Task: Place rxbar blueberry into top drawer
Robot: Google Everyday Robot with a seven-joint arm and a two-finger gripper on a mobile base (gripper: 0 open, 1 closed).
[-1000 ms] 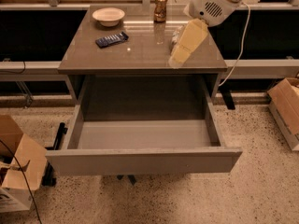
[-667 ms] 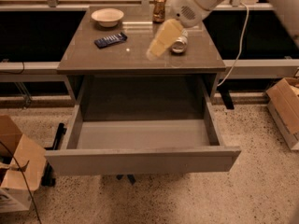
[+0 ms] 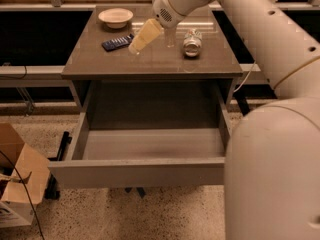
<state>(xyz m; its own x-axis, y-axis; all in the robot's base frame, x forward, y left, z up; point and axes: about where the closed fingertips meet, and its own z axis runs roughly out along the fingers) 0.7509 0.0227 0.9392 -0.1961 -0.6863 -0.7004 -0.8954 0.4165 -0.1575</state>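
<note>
- Since the frame before, the hand (image 3: pixel 135 48) had swung left across the counter (image 3: pixel 150 66), away from the can (image 3: pixel 192 42) and toward the bar (image 3: pixel 117 43); the bar, bowl (image 3: pixel 115 17) and drawer (image 3: pixel 135 173) lay where they had been.
- A bulky segment of the arm (image 3: pixel 270 164) had also come into the lower right, covering the drawer's right front corner.
- The hand hung just right of the bar, its tip tilted down and left toward the bar's near-right end; whether it touched the bar or the counter could not be told.
- Whether the hand was wide or narrow could not be told; it carried nothing that could be seen.
- The bar lay flat on the counter's rear left part, dark blue with pale print, turned at a slant.
- The bowl sat upright just behind the bar, apart from it.
- The can lay well to the right of the bar, beyond the hand.
- The drawer stood pulled out below and in front of the bar, its grey floor bare.
- A cardboard box (image 3: pixel 17 184) sat on the floor far to the front left of the bar, below counter level.
</note>
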